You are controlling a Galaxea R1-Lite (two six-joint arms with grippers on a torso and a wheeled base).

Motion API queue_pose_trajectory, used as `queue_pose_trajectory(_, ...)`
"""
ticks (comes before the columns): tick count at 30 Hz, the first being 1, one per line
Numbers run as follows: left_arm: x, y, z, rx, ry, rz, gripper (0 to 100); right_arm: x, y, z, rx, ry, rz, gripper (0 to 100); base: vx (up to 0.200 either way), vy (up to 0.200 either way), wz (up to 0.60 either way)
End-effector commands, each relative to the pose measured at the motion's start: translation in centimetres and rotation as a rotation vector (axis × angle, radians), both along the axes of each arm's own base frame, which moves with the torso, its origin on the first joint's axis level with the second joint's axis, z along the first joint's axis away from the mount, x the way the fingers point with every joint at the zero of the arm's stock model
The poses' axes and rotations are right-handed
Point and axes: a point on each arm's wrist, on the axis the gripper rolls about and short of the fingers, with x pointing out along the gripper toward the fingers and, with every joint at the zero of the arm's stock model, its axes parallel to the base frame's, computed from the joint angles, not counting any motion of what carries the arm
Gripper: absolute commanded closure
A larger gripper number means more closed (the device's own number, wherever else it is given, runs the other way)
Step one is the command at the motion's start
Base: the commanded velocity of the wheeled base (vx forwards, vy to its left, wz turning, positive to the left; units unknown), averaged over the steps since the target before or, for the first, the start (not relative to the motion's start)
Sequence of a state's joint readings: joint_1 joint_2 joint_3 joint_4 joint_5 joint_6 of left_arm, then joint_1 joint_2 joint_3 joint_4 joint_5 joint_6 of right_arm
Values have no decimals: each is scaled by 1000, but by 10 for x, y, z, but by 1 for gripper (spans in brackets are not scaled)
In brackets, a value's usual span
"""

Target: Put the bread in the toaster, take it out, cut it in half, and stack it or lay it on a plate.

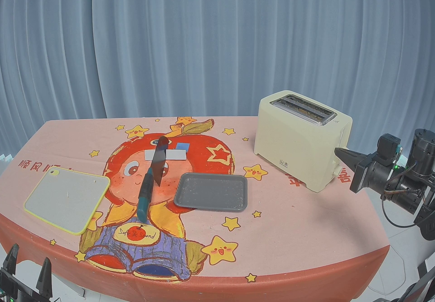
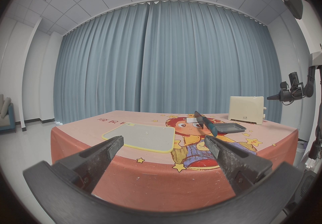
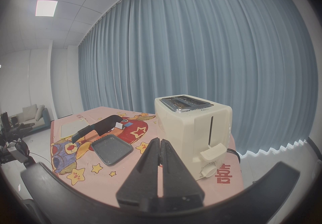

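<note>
Left gripper (image 1: pixel 29 255) hangs spread open off the near-left table edge. Going right there's the cutting board (image 1: pixel 68 198), the knife (image 1: pixel 152 176) and the grey plate (image 1: pixel 212 191), so cutting and plating look still to do imo. The toaster (image 1: pixel 301 140) is far right with its lever (image 3: pixel 213 150) looking down and the right gripper (image 1: pixel 337 150) pinched closed on nothing just beside it, and I can't tell if the bread's down in the slots.

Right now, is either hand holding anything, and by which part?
Nothing is held. The left hand is open; the right hand is shut empty, near the toaster.
</note>
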State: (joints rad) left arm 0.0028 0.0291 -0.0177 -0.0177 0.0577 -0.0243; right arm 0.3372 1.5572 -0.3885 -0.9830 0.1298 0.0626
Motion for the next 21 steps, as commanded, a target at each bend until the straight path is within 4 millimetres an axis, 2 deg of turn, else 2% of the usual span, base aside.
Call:
queue_pose_trajectory(1,1,0,-5,0,17,1,0,0,0,-1,-1,3,1,100,0,0,0)
queue_pose_trajectory(21,1,0,-5,0,17,1,0,-2,-1,-5,-15,16,3,100,0,0,0)
